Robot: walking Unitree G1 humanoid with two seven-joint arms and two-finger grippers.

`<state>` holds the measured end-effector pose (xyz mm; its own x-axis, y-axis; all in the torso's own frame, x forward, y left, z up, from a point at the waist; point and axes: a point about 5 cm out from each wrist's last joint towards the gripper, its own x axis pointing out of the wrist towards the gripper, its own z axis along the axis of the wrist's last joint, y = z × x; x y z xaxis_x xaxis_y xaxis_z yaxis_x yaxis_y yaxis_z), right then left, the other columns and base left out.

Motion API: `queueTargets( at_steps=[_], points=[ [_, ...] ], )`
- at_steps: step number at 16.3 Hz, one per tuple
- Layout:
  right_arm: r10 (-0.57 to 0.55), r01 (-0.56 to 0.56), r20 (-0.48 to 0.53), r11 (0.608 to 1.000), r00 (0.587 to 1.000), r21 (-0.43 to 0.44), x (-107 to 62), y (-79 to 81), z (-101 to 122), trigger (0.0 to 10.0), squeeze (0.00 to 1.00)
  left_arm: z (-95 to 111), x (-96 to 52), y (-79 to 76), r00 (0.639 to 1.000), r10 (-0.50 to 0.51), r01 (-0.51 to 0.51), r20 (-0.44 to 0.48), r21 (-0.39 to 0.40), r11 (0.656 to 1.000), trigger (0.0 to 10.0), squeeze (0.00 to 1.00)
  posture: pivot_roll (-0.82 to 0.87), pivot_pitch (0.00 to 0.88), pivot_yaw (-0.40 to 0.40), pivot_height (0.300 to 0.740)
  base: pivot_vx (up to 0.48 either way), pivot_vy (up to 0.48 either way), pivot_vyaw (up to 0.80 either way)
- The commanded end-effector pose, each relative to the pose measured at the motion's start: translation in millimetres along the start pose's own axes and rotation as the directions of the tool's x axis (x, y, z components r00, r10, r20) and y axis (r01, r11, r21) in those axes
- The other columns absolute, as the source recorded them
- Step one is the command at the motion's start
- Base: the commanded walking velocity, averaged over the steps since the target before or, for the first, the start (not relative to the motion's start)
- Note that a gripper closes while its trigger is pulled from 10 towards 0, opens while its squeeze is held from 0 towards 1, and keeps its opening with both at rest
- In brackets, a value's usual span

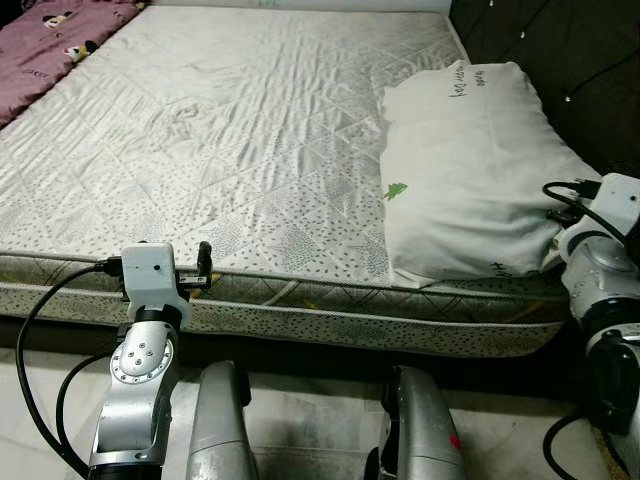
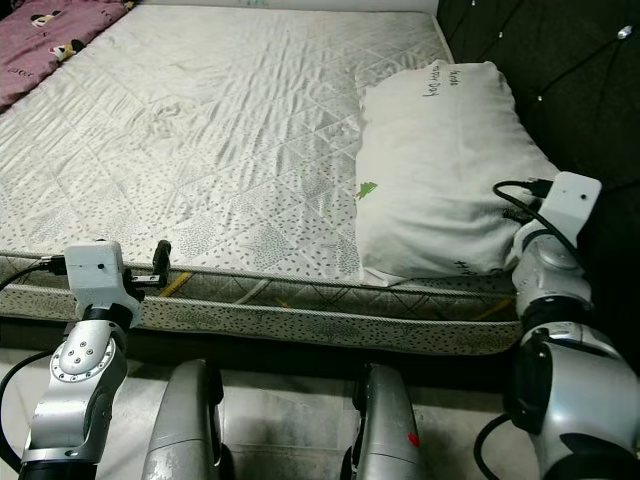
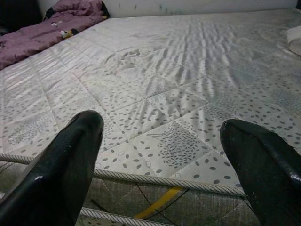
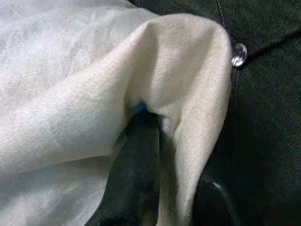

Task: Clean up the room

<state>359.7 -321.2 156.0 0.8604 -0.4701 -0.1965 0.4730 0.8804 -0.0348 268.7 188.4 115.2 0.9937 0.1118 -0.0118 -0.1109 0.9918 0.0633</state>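
Near left: left gripper (image 3: 160,155) spread wide, hovering at the near edge of the bare quilted mattress (image 1: 230,150), gripping nothing. Near right: right gripper (image 4: 155,155) pinching a fold of the white pillow (image 1: 470,170), cloth bunched around one black finger (image 4: 136,165). Pillow lying at the mattress's right side, against the dark tufted headboard (image 1: 560,50). Far left: purple blanket (image 1: 50,40) crumpled on the mattress.

Right gripper (image 4: 155,188) fingertips buried in a fold of the white fabric pillow (image 4: 94,84), their spacing indeterminate. Purple patterned blanket (image 1: 50,40), well apart from the left gripper (image 3: 160,155), cropped at the frame edge; green pillow lettering illegible.
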Motion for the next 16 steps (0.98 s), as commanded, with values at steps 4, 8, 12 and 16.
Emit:
queueTargets(
  at_steps=[4, 8, 12, 16],
  points=[
    [-0.012, 0.015, 0.058, 0.999, 0.998, -0.05, -0.5, 6.2, 12, 10.0, 1.0, -1, 1.4, 1.3, 1.0, 0.011, -0.011, 0.002, 0.006, 1.0, 10.0, 0.0, 0.12, 0.002, -0.018, 0.541, 0.0, 0.0, 0.0],
    [-0.024, 0.024, -0.001, 0.988, 1.0, -0.152, -15.0, 13.4, -39, 10.0, 1.0, -1, 5.3, -3.8, 1.0, 0.013, -0.013, 0.006, -0.001, 1.0, 10.0, 0.0, 0.1, 0.0, -0.018, 0.541, 0.0, 0.0, 0.0],
    [0.024, -0.042, -0.098, 0.98, 0.995, -0.194, -37.9, 23.8, -84, 10.0, 1.0, -1, 12.9, -8.1, 1.0, 0.004, -0.004, 0.014, -0.009, 1.0, 10.0, 0.0, 0.07, 0.0, -0.016, 0.541, 0.0, 0.0, 0.0],
    [0.236, -0.242, -0.054, 0.94, 0.97, -0.242, -70.5, 59.0, -88, 10.0, 1.0, 0, 19.1, -13.1, 1.0, 0.0, 0.001, 0.029, -0.021, 1.0, 10.0, 0.0, 0.05, 0.0, -0.011, 0.541, 0.0, 0.0, 0.0]
  ],
)
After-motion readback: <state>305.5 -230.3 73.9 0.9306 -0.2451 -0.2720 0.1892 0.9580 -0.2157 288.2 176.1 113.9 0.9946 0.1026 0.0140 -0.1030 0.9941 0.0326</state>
